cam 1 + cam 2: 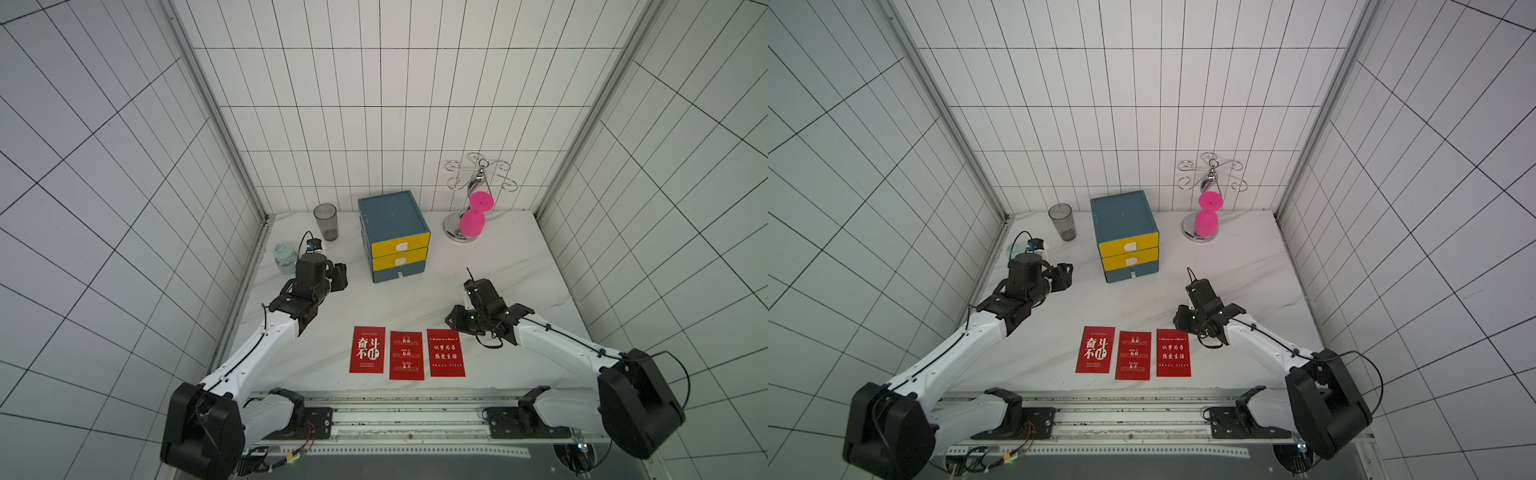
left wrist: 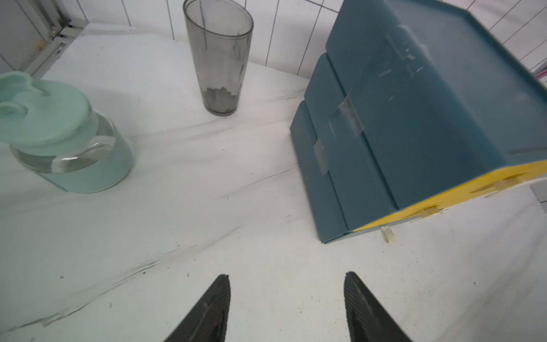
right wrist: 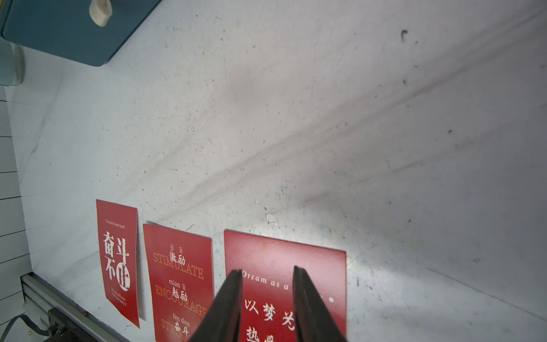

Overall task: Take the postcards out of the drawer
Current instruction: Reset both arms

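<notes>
Found the postcards (image 1: 407, 355) out of the drawers, lying flat and face up in a row of three along the front edge of the desk (image 1: 511, 266), about its middle. Saw them close side by side, none overlapping, white lettering legible on each.

Saw the drawer chest (image 1: 392, 216) standing at the middle of the back edge, with both yellow fronts and the blue bottom front shut flush.

Noted the left gripper (image 2: 287, 275) with its jaws well apart and nothing between them, hanging over bare desk off the chest's left side, toward the left edge.

Noted the right gripper (image 3: 266, 269) with its jaws a narrow gap apart and gripping nothing, poised at the back right corner of the rightmost postcard. Could not tell whether the tips touched the card.

Spotted a grey tumbler (image 1: 325, 221) upright at the back edge, just left of the chest. Spotted a jar (image 1: 284, 258) with a mint-green lid near the left edge, beside the left arm. Spotted a chrome rack (image 1: 480, 172) toward the back right corner, with a pink goblet (image 1: 476, 216) at its stem.
</notes>
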Controlling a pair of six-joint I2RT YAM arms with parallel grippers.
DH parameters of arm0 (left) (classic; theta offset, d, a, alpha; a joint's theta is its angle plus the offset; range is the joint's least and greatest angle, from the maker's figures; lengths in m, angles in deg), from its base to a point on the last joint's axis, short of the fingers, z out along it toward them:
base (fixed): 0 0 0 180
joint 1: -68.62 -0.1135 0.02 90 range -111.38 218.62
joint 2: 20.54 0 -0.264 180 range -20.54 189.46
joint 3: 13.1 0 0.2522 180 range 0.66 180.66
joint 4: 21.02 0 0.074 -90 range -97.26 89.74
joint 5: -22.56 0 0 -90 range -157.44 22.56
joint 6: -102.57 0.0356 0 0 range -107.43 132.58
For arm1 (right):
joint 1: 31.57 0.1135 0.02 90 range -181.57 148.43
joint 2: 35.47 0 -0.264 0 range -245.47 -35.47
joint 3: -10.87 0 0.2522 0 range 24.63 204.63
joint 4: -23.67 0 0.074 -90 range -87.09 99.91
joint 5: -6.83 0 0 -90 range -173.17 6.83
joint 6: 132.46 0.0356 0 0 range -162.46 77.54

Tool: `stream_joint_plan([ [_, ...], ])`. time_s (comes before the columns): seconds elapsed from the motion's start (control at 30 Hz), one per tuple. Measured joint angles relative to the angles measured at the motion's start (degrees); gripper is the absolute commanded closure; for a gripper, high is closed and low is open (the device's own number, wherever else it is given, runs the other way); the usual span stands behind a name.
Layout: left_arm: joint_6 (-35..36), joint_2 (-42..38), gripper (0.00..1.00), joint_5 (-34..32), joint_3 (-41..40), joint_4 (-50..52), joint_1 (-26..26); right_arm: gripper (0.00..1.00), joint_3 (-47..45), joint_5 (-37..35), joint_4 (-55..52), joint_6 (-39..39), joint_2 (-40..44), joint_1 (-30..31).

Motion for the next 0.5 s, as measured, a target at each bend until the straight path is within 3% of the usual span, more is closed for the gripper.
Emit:
stream_joint_plan([
  [0.23, 0.5, -2.5, 0.34, -9.9, -7.9, -4.2, -2.5, 0.65, 1.9, -0.5, -2.1, -3.4, -0.2, -1.9],
  [0.4, 1.8, -2.1, 0.24, -14.8, -12.2, -9.5, -5.7, 0.46, 5.7, -3.6, -2.5, -8.7, 5.6, -10.0],
  [0.5, 4.0, -0.4, 0.21, -17.3, -12.0, -13.6, -6.1, 0.4, 7.3, -7.6, -1.6, -12.9, 7.4, -14.7],
])
